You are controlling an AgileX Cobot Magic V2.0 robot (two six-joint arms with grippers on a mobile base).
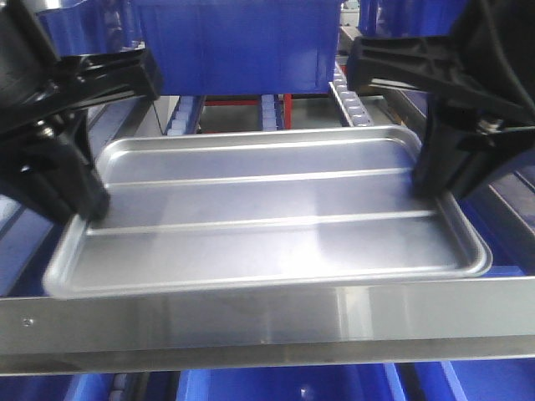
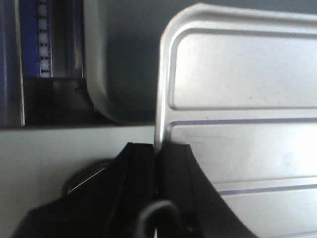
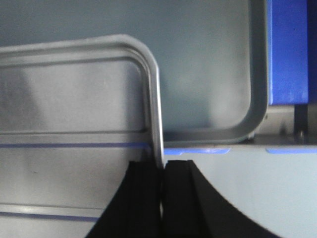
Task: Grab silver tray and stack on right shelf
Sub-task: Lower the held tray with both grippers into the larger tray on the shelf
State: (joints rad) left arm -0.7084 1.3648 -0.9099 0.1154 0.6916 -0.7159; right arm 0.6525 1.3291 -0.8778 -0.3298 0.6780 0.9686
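Observation:
The silver tray with two raised ridges is held level between my two grippers, just behind the shelf's shiny steel front bar. My left gripper is shut on the tray's left rim; the left wrist view shows its jaws pinching that rim of the tray. My right gripper is shut on the right rim; the right wrist view shows its jaws clamped on the edge of the tray. A duller grey tray lies underneath, also seen in the left wrist view.
A large blue bin stands just behind the tray. Roller rails with small white wheels run back on the right, and another on the left shows in the left wrist view. Blue bins sit below the front bar.

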